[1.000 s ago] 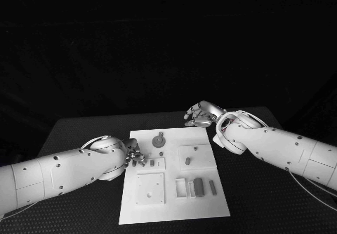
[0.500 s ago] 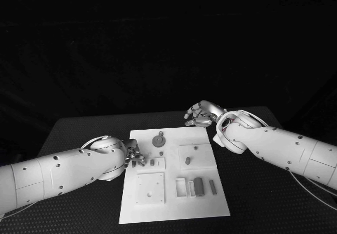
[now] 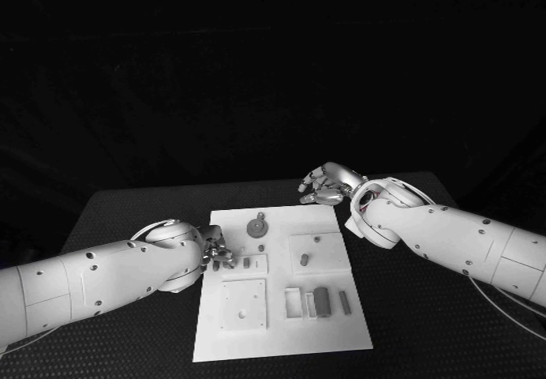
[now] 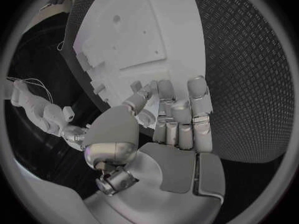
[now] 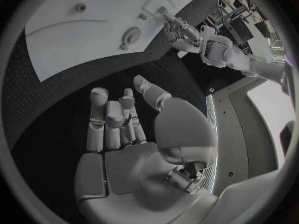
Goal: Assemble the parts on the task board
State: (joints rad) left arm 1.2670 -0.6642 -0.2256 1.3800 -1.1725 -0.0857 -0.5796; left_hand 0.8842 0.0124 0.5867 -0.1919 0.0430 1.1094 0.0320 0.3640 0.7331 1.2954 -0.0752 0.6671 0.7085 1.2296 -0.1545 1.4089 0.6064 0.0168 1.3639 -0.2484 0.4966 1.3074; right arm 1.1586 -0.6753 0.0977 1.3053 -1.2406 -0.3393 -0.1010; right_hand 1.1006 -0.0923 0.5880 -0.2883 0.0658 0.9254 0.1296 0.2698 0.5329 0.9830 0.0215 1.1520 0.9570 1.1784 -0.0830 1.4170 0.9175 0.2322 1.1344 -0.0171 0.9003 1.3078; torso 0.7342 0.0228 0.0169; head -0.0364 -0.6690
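Black table carried the white board; nothing had moved in the last second. Left hand hovered at its left edge, right hand off its far-right corner, the left most likely holding a small piece, the right empty, its fingers loosely apart, parts unassembled

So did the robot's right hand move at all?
No. The right hand hovers just past the task board's far right corner, exactly as before.

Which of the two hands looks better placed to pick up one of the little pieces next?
Probably the left hand: its fingers are at the white plate's left edge, right beside two small pieces, though most likely already holding a piece. The right hand hovers beyond the plate's far corner, empty.
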